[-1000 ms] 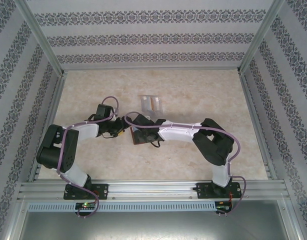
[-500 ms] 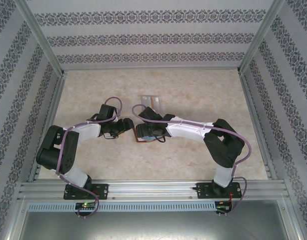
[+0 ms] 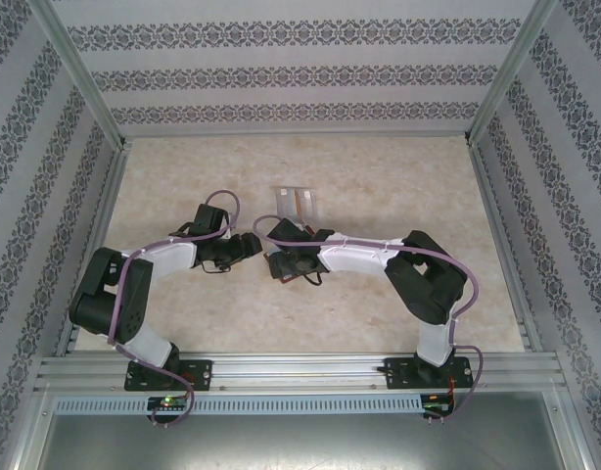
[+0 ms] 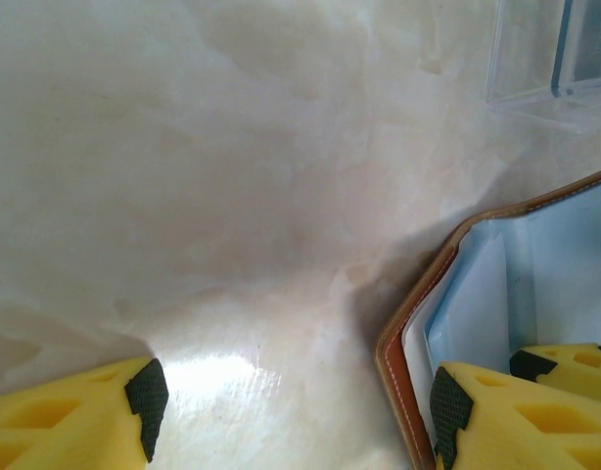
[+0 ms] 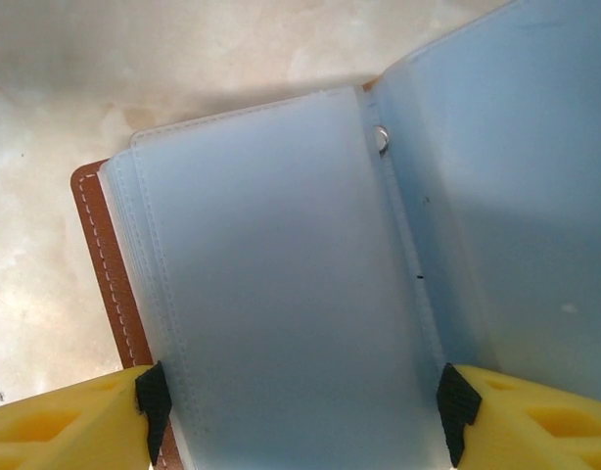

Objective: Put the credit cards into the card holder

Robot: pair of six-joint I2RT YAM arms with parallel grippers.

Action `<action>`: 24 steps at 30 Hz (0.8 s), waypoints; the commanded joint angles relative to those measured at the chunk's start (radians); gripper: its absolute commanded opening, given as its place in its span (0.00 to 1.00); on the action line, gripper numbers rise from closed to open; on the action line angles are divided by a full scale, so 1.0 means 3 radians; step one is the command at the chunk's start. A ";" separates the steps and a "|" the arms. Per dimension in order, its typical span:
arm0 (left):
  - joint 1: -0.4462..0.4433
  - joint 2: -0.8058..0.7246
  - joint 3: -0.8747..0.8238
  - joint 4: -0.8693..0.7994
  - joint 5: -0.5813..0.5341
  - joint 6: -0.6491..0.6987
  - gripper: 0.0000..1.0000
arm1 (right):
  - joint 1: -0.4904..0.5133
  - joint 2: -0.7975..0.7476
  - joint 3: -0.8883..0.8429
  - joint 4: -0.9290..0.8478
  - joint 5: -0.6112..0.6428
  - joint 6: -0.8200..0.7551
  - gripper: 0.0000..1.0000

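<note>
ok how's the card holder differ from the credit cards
The card holder is brown with pale blue pockets; the credit cards are silvery, one orange. The card holder lies open between the right gripper's fingers; the credit cards lie farther back. Both sit on the table.

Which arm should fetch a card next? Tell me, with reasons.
Left, probably. The left gripper is open beside the card holder with the cards ahead of it; the right gripper straddles the holder's open pockets.
</note>
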 commanded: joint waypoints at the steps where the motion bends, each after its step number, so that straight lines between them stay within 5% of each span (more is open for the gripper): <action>1: 0.0010 -0.0125 -0.0055 -0.0223 0.0047 0.0046 0.74 | -0.0008 -0.0045 -0.0064 0.0066 -0.0089 -0.0044 0.73; 16: 0.0001 -0.0276 -0.0156 -0.0041 0.0223 -0.0139 0.73 | -0.0295 -0.0512 -0.0036 0.0013 -0.0532 -0.0364 0.77; 21: 0.0007 -0.0277 -0.0135 -0.0093 0.0205 -0.0119 0.73 | -0.0373 -0.0388 -0.0154 0.0302 -0.0807 -0.0469 0.58; 24: 0.0007 -0.0280 -0.0158 -0.0023 0.0209 -0.0141 0.73 | -0.0351 -0.0265 -0.0133 0.0428 -0.1071 -0.0503 0.56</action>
